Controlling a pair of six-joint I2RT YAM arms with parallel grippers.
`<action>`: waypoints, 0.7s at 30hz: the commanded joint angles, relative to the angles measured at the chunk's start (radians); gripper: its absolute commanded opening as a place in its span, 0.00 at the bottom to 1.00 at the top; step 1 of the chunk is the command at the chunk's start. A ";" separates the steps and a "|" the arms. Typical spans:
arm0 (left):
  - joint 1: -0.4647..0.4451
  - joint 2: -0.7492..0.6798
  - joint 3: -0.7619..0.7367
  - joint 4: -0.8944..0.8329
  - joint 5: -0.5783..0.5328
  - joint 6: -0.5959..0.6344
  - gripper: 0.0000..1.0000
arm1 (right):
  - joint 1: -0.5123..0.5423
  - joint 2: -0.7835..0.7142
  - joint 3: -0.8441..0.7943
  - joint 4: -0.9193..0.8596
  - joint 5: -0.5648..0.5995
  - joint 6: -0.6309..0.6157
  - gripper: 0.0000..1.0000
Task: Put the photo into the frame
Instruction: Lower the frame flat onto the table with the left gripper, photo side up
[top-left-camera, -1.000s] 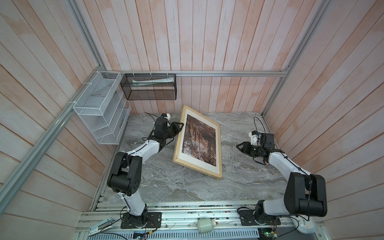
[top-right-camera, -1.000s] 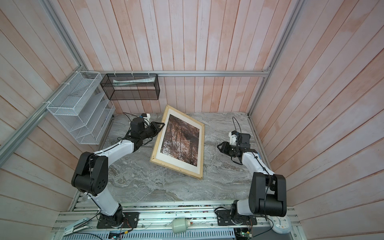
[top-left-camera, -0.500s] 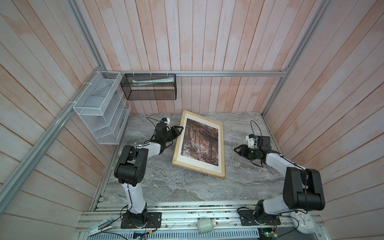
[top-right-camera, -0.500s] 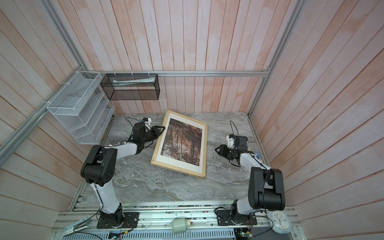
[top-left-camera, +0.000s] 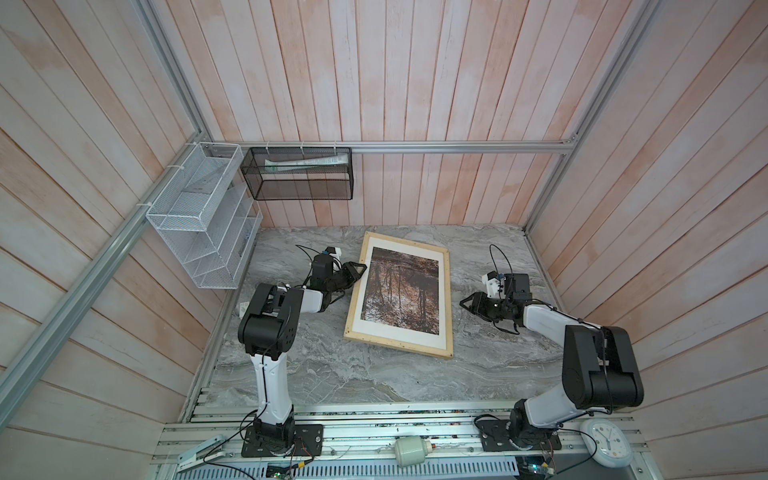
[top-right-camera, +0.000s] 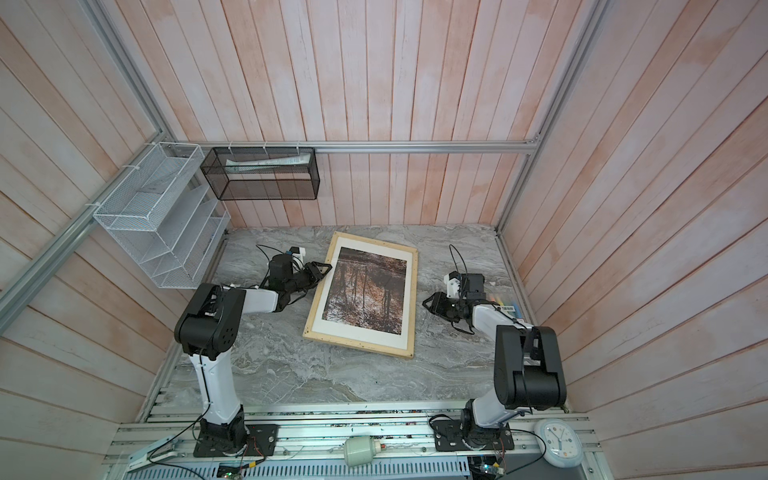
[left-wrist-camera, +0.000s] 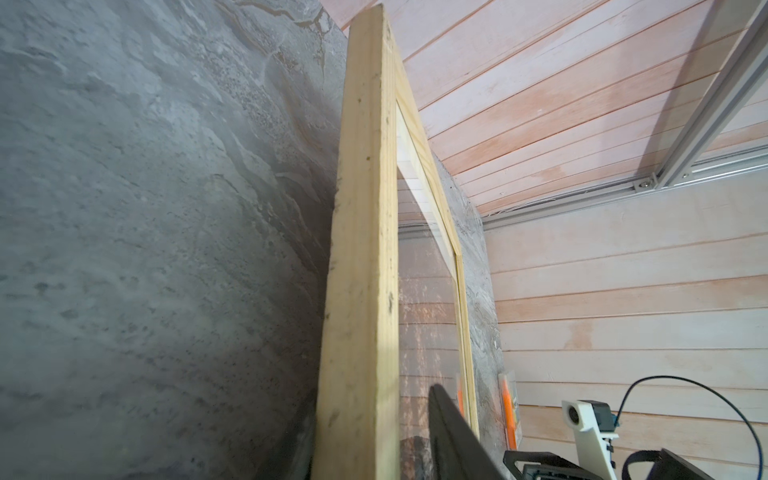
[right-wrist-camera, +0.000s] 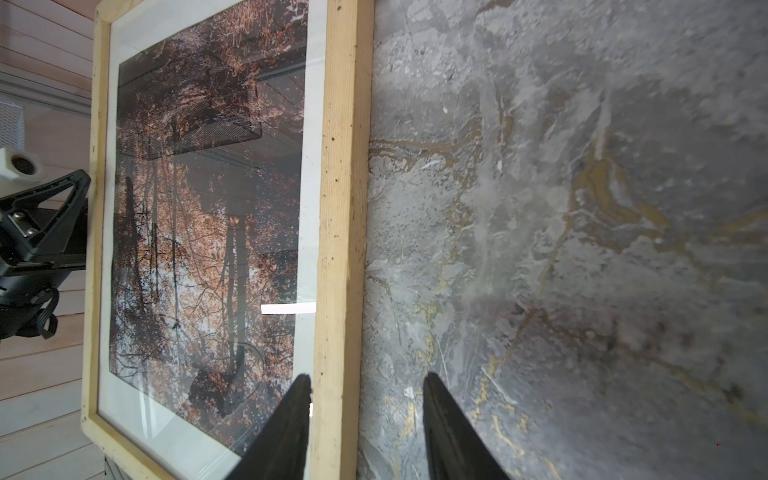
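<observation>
The frame (top-left-camera: 447, 299) lies tilted on the marble table in both top views, its pale wood rails (top-right-camera: 411, 299) around a white mat (top-left-camera: 395, 334). The photo (top-left-camera: 401, 293), brown-orange trees, sits inside it behind glass (right-wrist-camera: 199, 208). My left gripper (top-left-camera: 356, 269) is open at the frame's left rail (left-wrist-camera: 361, 249). One dark finger (left-wrist-camera: 453, 440) stands over the glass with a gap to the rail, and the other finger is hidden. My right gripper (right-wrist-camera: 368, 380) is open and holds nothing. It sits just off the right rail (right-wrist-camera: 338, 208), low over the table (top-left-camera: 463, 301).
A white wire rack (top-left-camera: 199, 216) hangs on the left wall and a black mesh basket (top-left-camera: 299, 174) on the back wall. A small striped pack (top-right-camera: 505, 302) lies by the right wall. A clock (top-left-camera: 606, 440) and a white cylinder (top-left-camera: 409, 451) rest on the front rails.
The frame has swung a little and come down partway, still tilted. The left gripper's jaws have widened off the left rail. Both arms have lowered their grippers.
</observation>
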 joint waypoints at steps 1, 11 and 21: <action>0.003 0.002 -0.001 0.069 0.028 0.027 0.43 | 0.015 0.025 0.018 0.014 0.013 0.004 0.46; 0.004 -0.020 0.016 -0.081 -0.057 0.122 0.47 | 0.030 0.050 0.024 0.018 0.020 0.002 0.47; 0.005 -0.040 0.042 -0.166 -0.092 0.178 0.49 | 0.036 0.052 0.017 0.021 0.035 -0.004 0.48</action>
